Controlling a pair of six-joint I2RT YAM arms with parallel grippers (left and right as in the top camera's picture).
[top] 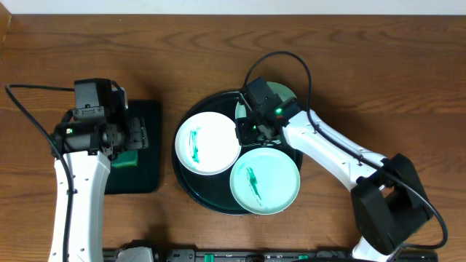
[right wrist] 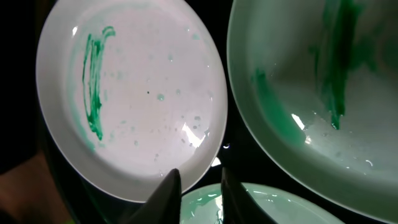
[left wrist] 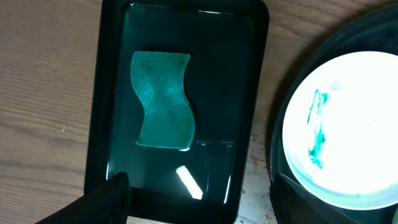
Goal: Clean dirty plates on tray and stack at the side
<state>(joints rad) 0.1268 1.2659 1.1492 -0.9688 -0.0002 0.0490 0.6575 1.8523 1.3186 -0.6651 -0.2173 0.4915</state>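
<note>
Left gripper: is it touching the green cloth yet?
Apart. Left wrist view: the left gripper hangs open at the frame's bottom, bare rectangular tray showing between its fingers and the green cloth.

Overhead: even light is falling across the counter (top: 218,44), throwing soft shadows.
Left wrist: glare is streaking the rectangular tray (left wrist: 224,93); the white plate (left wrist: 348,137) is washing out.
Right wrist: jaws are blurring; highlights are glinting on the turquoise plate (right wrist: 323,81).

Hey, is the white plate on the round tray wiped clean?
No, the white plate on the round tray has green smears across its left half.
</note>
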